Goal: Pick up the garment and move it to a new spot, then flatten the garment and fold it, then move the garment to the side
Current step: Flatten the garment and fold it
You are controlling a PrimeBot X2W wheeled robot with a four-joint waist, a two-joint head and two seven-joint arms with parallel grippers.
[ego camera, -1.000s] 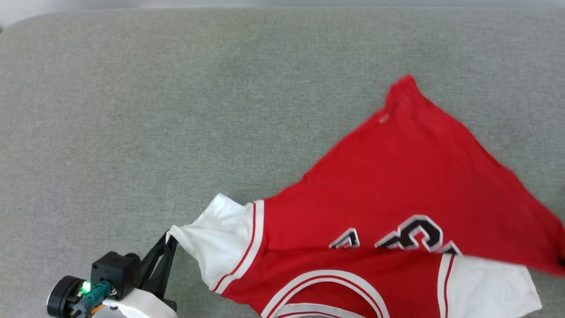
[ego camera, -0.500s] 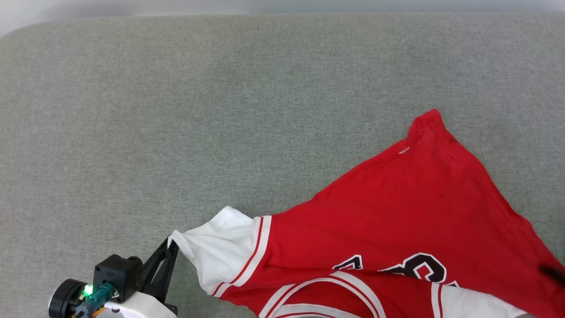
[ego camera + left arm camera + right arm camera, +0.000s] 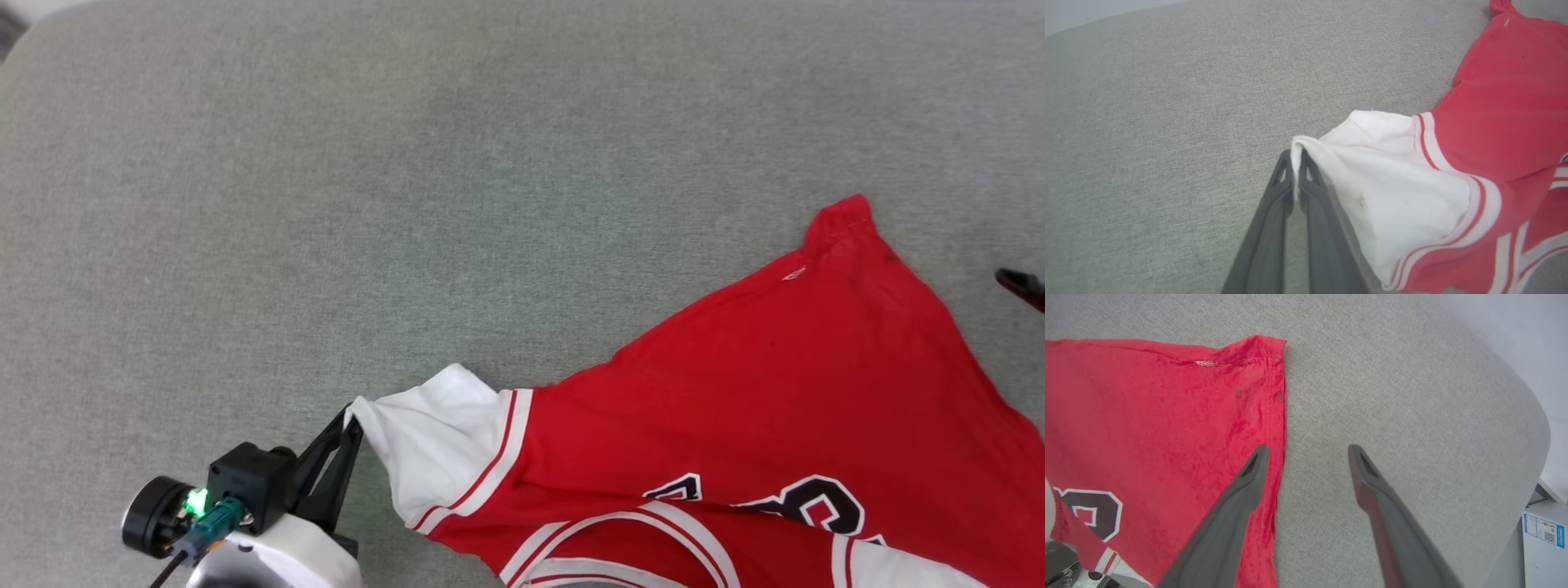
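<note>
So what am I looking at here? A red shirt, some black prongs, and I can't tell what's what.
It is a robot with two arms, each ending in a hand with two long dark fingers. The picture from above comes from a camera on its head, looking down at a grey cloth-covered surface. The other two come from cameras on its wrists, looking along each hand's fingers. On the surface lies a red jersey with white sleeves and a black number. The left hand is shut on the edge of one white sleeve. The right hand is open and holds nothing; one finger is over the jersey's red edge, the other over bare grey cloth.
</note>
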